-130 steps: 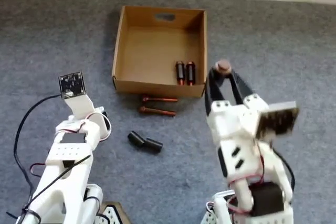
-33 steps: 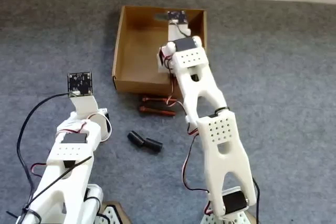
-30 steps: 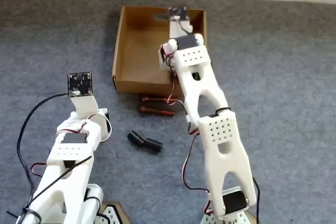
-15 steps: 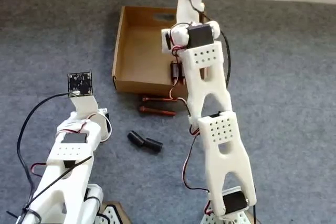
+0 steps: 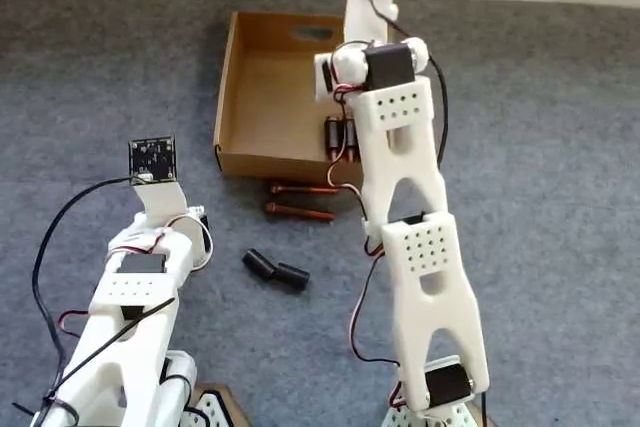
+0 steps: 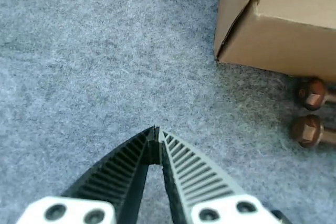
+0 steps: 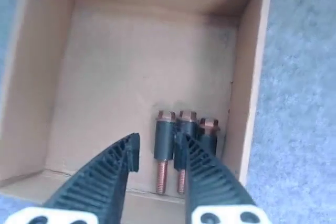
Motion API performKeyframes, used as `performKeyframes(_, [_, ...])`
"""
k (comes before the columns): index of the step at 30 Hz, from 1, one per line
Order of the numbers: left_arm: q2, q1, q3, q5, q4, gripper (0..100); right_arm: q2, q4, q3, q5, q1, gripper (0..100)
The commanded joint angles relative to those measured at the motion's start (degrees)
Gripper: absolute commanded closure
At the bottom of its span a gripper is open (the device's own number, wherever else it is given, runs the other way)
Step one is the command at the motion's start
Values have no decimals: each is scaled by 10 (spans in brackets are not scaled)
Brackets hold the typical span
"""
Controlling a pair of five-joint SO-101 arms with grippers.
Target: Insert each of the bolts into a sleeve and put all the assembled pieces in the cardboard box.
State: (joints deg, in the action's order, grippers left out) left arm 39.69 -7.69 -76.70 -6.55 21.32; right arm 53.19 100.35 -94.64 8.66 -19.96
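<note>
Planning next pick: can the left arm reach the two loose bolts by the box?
Likely yes: the bolts lie on bare carpet beside the cardboard box, nothing between them and the left tool. That tool is shut, and the box wall is close behind them.

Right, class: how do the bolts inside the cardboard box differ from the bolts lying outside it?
The boxed bolts number three; the loose bolts number two. Boxed ones each wear a black sleeve; loose ones are bare. Boxed ones point at the front wall of the box; loose ones lie along it, on the carpet. Both sets are copper-coloured.
</note>
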Motion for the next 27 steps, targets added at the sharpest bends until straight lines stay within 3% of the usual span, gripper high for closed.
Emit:
performKeyframes(1, [1,10,4,4,-10,990,-87,10,-48,-3,-16,896])
performKeyframes(5, [1,9,4,4,-10,990,-179,10,72,-4,-38,896])
performKeyframes(12, [1,9,4,4,-10,990,-390,4,428,-8,-83,894])
performKeyframes(18, [1,8,3,4,-10,990,-473,-69,691,-78,-88,893])
performKeyframes(27, [1,8,3,4,-10,990,-662,-248,1043,-117,-89,893])
